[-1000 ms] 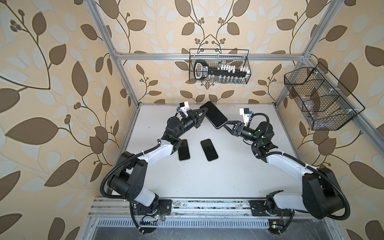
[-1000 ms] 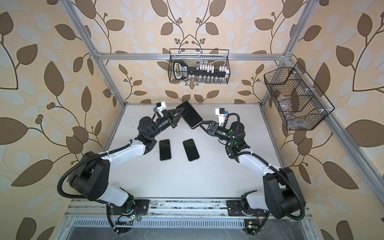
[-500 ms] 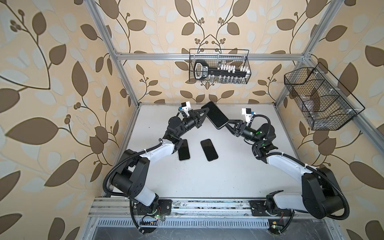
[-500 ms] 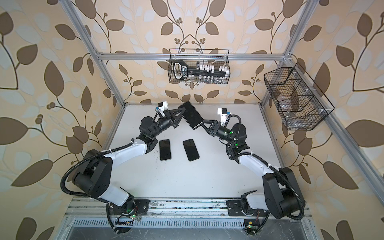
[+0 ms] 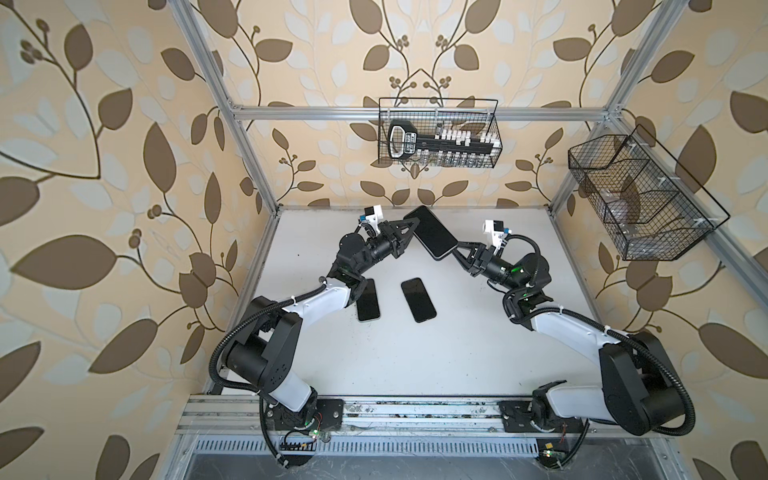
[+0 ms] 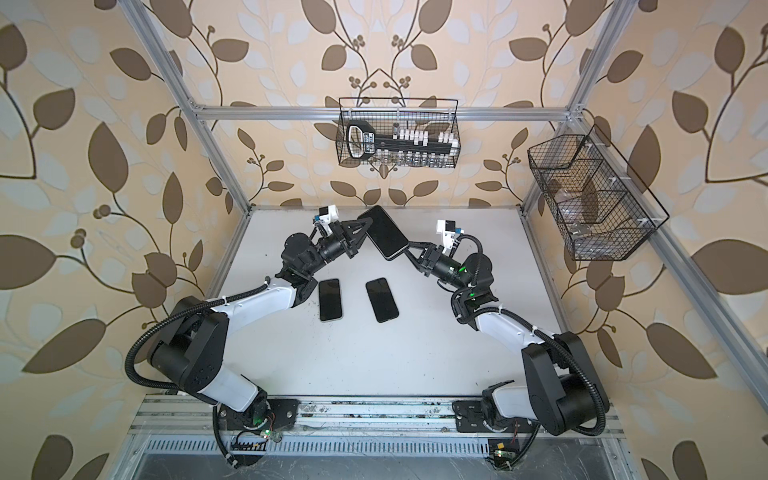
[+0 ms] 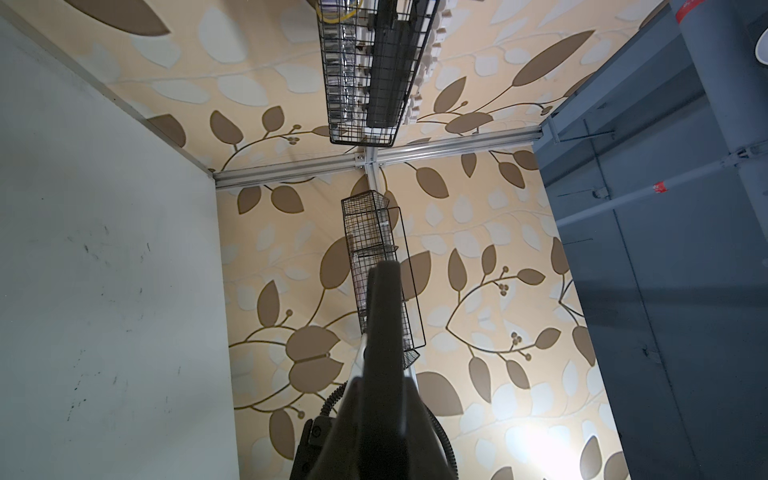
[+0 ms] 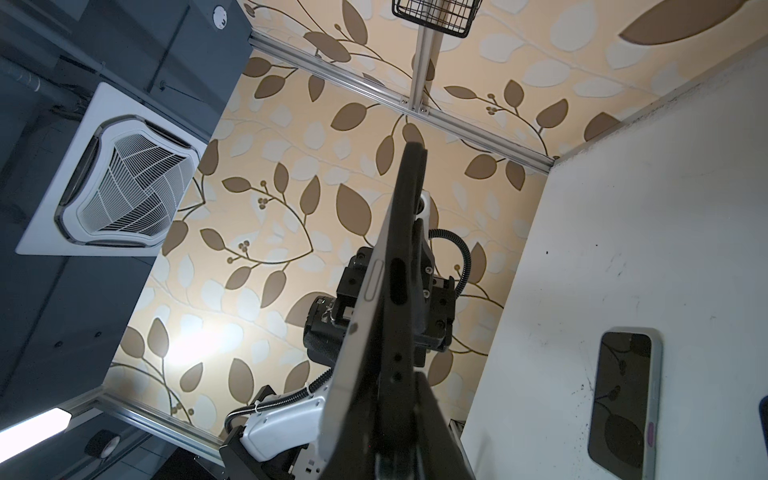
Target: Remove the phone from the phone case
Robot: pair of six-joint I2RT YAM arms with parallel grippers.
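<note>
A black phone [image 5: 432, 232] [image 6: 384, 232] in its phone case hangs tilted above the back of the table, held between both arms. My left gripper [image 5: 411, 226] [image 6: 365, 226] is shut on its upper left edge; in the left wrist view it appears edge-on as a dark slab [image 7: 384, 332] between the jaws. My right gripper [image 5: 455, 249] [image 6: 409, 248] is shut on the lower right corner. In the right wrist view the black phone case [image 8: 399, 286] stands slightly apart from the phone's silver edge [image 8: 361, 332] near the jaws.
Two more dark phones [image 5: 368, 300] [image 5: 418, 300] lie flat on the white table [image 5: 415, 365] below the arms; one shows in the right wrist view [image 8: 623, 399]. A wire basket [image 5: 438, 139] hangs on the back wall and another wire basket [image 5: 640, 199] on the right wall.
My right gripper has moved up to the phone's lower right corner and closed on it. The left gripper has kept its hold, with the phone shifted slightly.
</note>
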